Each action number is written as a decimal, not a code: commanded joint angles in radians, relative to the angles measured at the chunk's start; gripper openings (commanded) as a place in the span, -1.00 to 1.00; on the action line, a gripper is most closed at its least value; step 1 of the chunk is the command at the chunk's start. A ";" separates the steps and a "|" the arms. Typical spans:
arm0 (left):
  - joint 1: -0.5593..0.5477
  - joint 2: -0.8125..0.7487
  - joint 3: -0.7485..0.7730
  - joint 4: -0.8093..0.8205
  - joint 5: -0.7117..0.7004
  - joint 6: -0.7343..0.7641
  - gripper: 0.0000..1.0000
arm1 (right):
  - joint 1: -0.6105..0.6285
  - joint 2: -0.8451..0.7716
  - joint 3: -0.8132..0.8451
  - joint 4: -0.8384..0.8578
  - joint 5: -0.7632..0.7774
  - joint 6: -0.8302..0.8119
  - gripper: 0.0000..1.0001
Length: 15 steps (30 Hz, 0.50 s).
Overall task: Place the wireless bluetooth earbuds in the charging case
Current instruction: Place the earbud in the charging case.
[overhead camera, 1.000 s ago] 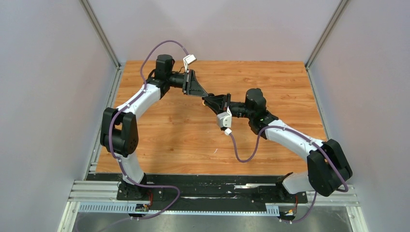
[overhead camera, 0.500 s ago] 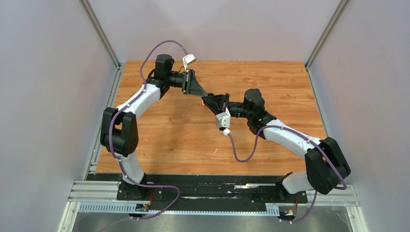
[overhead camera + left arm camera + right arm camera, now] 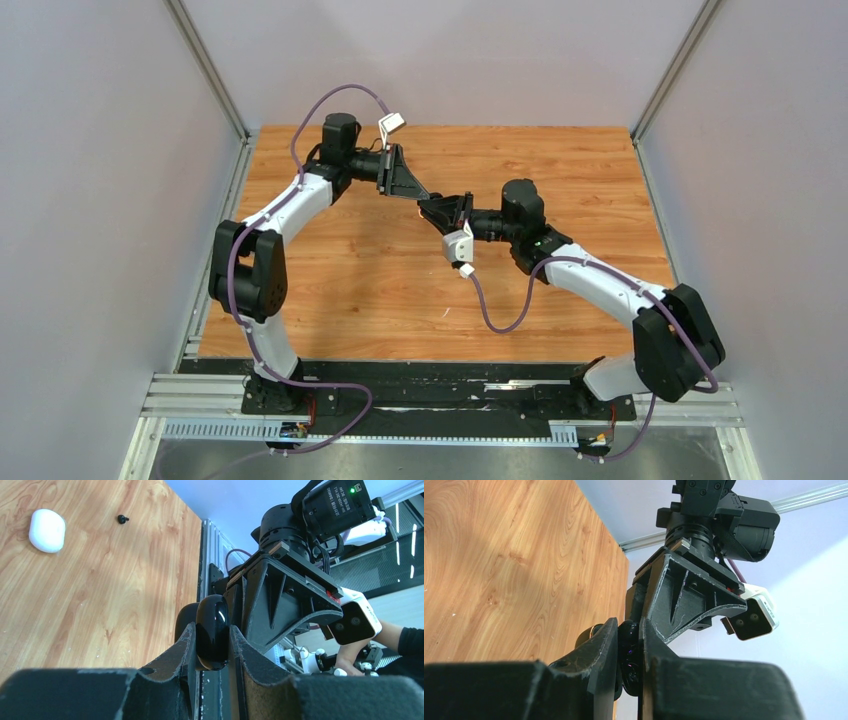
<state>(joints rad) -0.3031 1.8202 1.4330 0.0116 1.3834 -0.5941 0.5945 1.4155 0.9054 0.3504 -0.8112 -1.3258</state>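
L end effector [image 3: 212,632] is gripping the black case [image 3: 214,612] w/ fingers partly closed, pressing on both its broad sides. Case is standing on edge, held in air above the bench [image 3: 100,595]. R end effector [image 3: 628,630] is facing it tip to tip, fingers nearly closed & pinching a small dark glossy item [image 3: 629,655]; can't tell if it's a bud or part of the case. One black earbud [image 3: 121,518] is lying on the bench near the white case [image 3: 47,530], both well apart from the end effectors.
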 commanded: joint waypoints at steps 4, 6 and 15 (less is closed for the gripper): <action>0.002 -0.012 0.028 0.038 0.052 -0.021 -1.00 | 0.004 -0.020 0.024 -0.145 0.018 0.020 -0.69; 0.002 -0.012 0.028 0.039 0.052 -0.022 -1.00 | 0.004 -0.023 0.026 -0.146 0.018 0.020 -0.59; 0.004 -0.010 0.027 0.043 0.051 -0.024 -1.00 | 0.004 -0.024 0.026 -0.172 0.002 0.023 -0.25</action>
<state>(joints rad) -0.3027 1.8221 1.4330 0.0124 1.3838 -0.5968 0.5945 1.3994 0.9176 0.2684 -0.8036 -1.3273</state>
